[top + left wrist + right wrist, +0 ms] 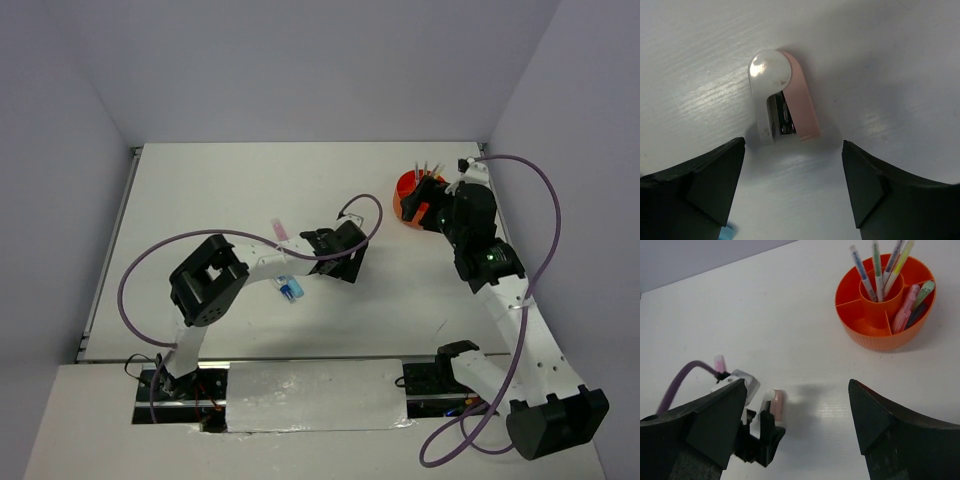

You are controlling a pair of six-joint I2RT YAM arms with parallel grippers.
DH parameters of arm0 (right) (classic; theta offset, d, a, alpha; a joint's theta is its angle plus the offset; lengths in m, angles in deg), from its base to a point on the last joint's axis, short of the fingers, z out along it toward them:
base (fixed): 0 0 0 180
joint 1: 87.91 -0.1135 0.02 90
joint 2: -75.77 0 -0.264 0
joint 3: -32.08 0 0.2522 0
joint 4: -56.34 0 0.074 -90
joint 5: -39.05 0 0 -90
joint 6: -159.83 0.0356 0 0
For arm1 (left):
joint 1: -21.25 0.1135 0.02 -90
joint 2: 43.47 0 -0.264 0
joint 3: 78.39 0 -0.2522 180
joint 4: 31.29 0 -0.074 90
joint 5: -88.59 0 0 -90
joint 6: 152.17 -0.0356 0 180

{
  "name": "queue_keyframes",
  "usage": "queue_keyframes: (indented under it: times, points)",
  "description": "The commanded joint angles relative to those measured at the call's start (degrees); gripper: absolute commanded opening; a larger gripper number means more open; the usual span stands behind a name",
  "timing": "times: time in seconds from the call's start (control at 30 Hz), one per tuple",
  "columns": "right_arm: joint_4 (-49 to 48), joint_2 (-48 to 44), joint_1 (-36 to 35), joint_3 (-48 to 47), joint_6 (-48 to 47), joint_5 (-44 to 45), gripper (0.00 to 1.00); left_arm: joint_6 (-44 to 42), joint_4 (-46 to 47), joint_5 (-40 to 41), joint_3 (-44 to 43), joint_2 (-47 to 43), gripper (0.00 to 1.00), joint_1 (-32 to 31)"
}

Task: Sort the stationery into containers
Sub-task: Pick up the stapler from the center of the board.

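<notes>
A small pink-and-white stapler-like piece (782, 102) lies flat on the white table just ahead of my left gripper (794, 185), whose jaws stand open and empty. The right wrist view shows the same piece (776, 405) by the left gripper's fingertips (760, 437). The round orange organiser (875, 339) holds several thin pens (877, 270) in its central ring, and a pink stick (905, 310) and a green stick (922, 292) in a side compartment. My right gripper (797, 435) hangs open and empty, above the table beside the organiser (405, 190).
A pink stick (278, 229) lies on the table behind the left forearm. A blue-and-clear piece (291, 289) lies close under that arm. The left gripper (340, 258) is mid-table and the right gripper (432, 200) is at the organiser's near side. Grey walls enclose the table.
</notes>
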Motion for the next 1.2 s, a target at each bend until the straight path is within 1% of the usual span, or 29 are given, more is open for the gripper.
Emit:
queue_keyframes:
  times: [0.0,0.07,0.23,0.33,0.37,0.4,0.43,0.47,0.5,0.53,0.57,0.6,0.63,0.67,0.7,0.73,0.77,0.8,0.83,0.87,0.9,0.93,0.97,1.0,1.03,1.07,1.1,1.17]
  points:
    - [1.5,-2.1,-0.5,0.8,-1.5,-3.5,0.89,-1.0,-0.5,1.9,-3.3,2.6,0.89,0.1]
    - [1.1,-2.6,-0.7,1.1,-1.5,-4.6,0.89,-1.2,-0.6,2.8,-3.5,4.3,0.87,0.0]
    - [0.0,-4.1,-1.4,2.3,-0.8,-6.4,0.89,-2.2,2.3,5.1,-1.8,4.9,0.82,0.2]
    - [-0.6,-4.7,-1.8,2.6,-0.6,-7.1,0.89,-2.5,2.1,5.2,-2.2,5.1,0.7,0.3]
    - [-0.6,-4.7,-1.8,2.6,-0.5,-7.4,0.89,-2.3,1.7,5.2,-2.4,5.1,0.63,0.3]
    - [-0.6,-4.7,-1.7,2.7,-0.5,-8.0,0.89,-1.8,1.3,5.2,-2.3,5.1,0.52,0.2]
    - [-1.0,-4.7,-1.8,2.8,-0.5,-8.3,0.89,-1.5,1.1,5.0,-2.1,4.4,0.48,0.3]
    - [-1.4,-4.7,-1.8,3.0,-0.5,-8.6,0.89,-1.3,1.5,4.4,-0.8,3.8,0.31,0.2]
    - [-1.7,-4.7,-1.9,3.5,-0.3,-8.9,0.9,-0.7,1.9,4.2,0.0,3.0,0.24,0.2]
    - [-3.0,-4.6,-1.7,3.9,0.0,-10.0,0.91,-0.6,3.5,3.7,2.5,0.8,0.12,0.2]
    - [-3.8,-4.6,-1.7,4.9,1.3,-10.3,0.93,-0.9,5.2,3.1,4.3,-0.9,0.06,0.2]
    - [-5.9,-4.5,-1.6,5.7,2.1,-11.7,0.93,-1.3,9.8,2.2,8.6,-4.7,0.02,0.2]
    - [-6.6,-4.4,-1.6,6.9,3.1,-12.0,0.93,-1.6,12.5,1.0,10.9,-6.8,0.0,0.1]
    - [-8.3,-4.3,-1.6,7.6,5.6,-12.4,0.93,-2.6,15.6,-0.1,13.5,-11.5,0.0,0.2]
    - [-9.4,-4.5,-1.6,8.3,6.9,-13.0,0.93,-3.3,18.8,-0.9,18.8,-14.1,0.0,0.2]
    - [-10.5,-5.0,-1.6,10.1,8.3,-13.2,0.93,-3.8,26.7,-2.6,21.6,-16.5,0.0,0.0]
    - [-13.1,-5.4,-1.7,11.1,10.7,-13.9,0.92,-4.9,30.6,-3.5,27.3,-21.3,0.0,0.0]
    - [-14.1,-5.9,-1.8,12.5,11.8,-14.3,0.92,-5.4,38.0,-4.4,30.2,-23.7,0.0,0.0]
    - [-15.4,-5.9,-1.8,12.8,12.6,-14.8,0.91,-6.0,41.5,-5.6,32.7,-28.1,0.0,0.0]
    - [-16.1,-5.6,-2.1,13.1,14.1,-15.6,0.91,-6.5,44.9,-6.3,37.6,-30.1,0.0,0.0]
    - [-16.9,-4.4,-3.0,13.4,14.6,-18.2,0.9,-6.9,48.2,-6.9,39.9,-32.0,0.0,-0.1]
    - [-17.9,-3.5,-4.0,13.2,14.9,-19.6,0.89,-7.6,53.8,-7.4,42.0,-35.3,0.0,-0.1]
    - [-17.6,-2.2,-5.2,12.6,14.6,-20.6,0.89,-8.0,56.5,-7.8,45.5,-36.9,0.0,-0.1]
    - [-16.8,0.4,-6.7,10.7,14.1,-20.7,0.88,-8.5,58.9,-8.1,47.2,-38.3,0.0,-0.3]
    - [-15.3,1.6,-10.3,9.9,13.7,-20.0,0.88,-9.5,62.6,-8.4,48.5,-40.7,0.0,-0.3]
    - [-15.2,3.4,-13.5,8.8,13.4,-19.4,0.88,-10.3,63.8,-8.6,50.5,-42.6,0.0,-0.7]
    - [-15.5,4.1,-13.5,8.7,13.7,-19.6,0.88,-10.6,64.9,-8.7,51.2,-42.7,0.0,-0.7]
    - [-17.5,5.5,-17.0,8.8,14.5,-20.1,0.87,-11.1,66.2,-9.1,52.4,-44.8,0.0,-0.8]
